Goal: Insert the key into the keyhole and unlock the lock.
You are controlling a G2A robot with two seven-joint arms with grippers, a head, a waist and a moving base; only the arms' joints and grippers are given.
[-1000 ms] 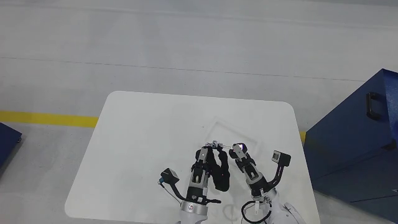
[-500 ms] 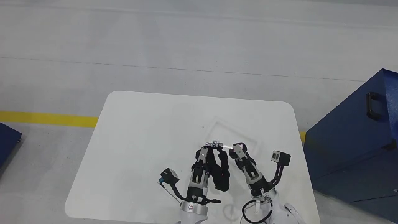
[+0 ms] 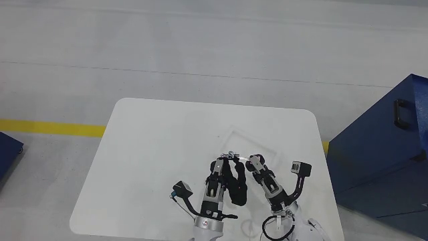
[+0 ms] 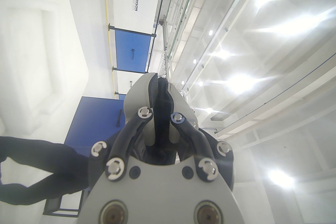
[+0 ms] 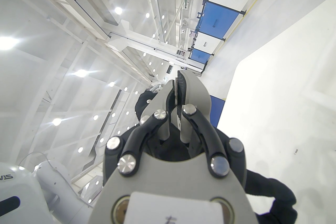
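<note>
White tabletop [image 3: 147, 147] with rounded corners stood on a pale grey floor [image 3: 200, 40], and we read it from its left side across. A wide stretch of white surface ran out to the left of the arms, so an elbow had plenty of room to swing that way, and that edge was well apart from both grippers.

Both arms worked close to the near edge, about mid-table. The left gripper [image 3: 226, 162] was tilted up toward the ceiling lights, its claw clenched and its pads pressed together in its own wrist view. We could not make out there what it pinched. Just beyond its tips, the top view showed a small metallic glint [image 3: 231, 154]. We judged this to be the lock and key, though they were too small to tell apart. We supposed it was held aloft so that the keyhole faced the other arm rather than the table.

Just right of it, the right gripper [image 3: 252, 163] pointed in at the same spot, likewise clenched, with only a hairline between the pads. We could not tell whether the key sat there. With the tips so near each other, we thought any turn would have to come from wrist roll, not a sweep.

Behind the grippers a faint square outline [image 3: 235, 132] marked the table. Farther right the table's edge was near, and a blue cabinet [image 3: 394, 147] just beyond it crowded that side.
</note>
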